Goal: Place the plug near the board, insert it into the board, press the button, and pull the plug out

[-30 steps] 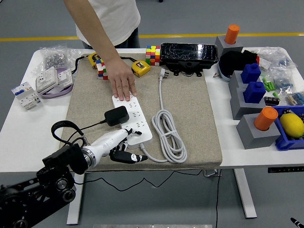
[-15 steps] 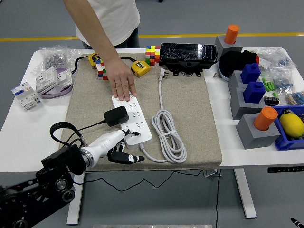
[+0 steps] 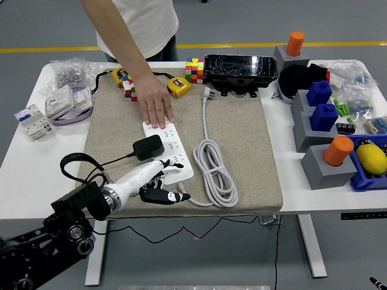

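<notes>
Black plug (image 3: 148,147) seated in the white board (image 3: 168,149) on the left side, its thin black cable looping off toward the table's left edge. Board lying lengthwise on a beige mat (image 3: 242,139), its own white cord (image 3: 211,172) coiled just beside it on the right. Left hand (image 3: 154,184) at the board's near end, white-and-black fingers loosely extended and gripping nothing, thumb side against the board's corner. Person's hand (image 3: 157,109) pressed flat on the far end. At the far right, blue bin (image 3: 363,181) holding a yellow lemon (image 3: 370,158); grey blocks (image 3: 320,166) with orange cylinders (image 3: 337,150) set upright in them.
</notes>
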